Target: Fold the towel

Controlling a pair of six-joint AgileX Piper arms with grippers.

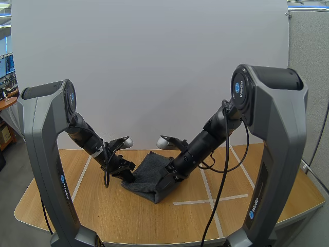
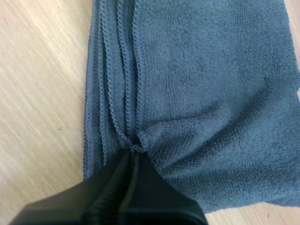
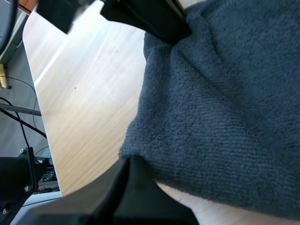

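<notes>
Left arm (image 1: 45, 154): grey, rising close at the near left edge of the table, then reaching forward and down toward the middle.
Right arm (image 1: 275, 149): grey, close at the near right, angling down and inward in the same way.
Left gripper (image 2: 133, 153): fingers drawn almost together, nipping the towel at its hemmed side; the cloth puckers into creases right at the tips.
Right gripper (image 3: 129, 161): fingers closed into one dark wedge, with a corner of the towel caught at the tip.
Towel (image 1: 149, 172): dark grey-blue terry cloth, lying on the middle of the table between the two grippers, each holding one side.
Towel layers: the left wrist view shows several stitched hems running side by side along one edge, so the cloth lies in more than one layer.
Towel surface: far part flat on the wood, near right part lifted, bunched where the fingers bite.
Table (image 1: 103, 213): light wood with a rounded front edge.
Tape lines (image 1: 205, 199): pale strips marking the tabletop, crossing to the right of the towel.
</notes>
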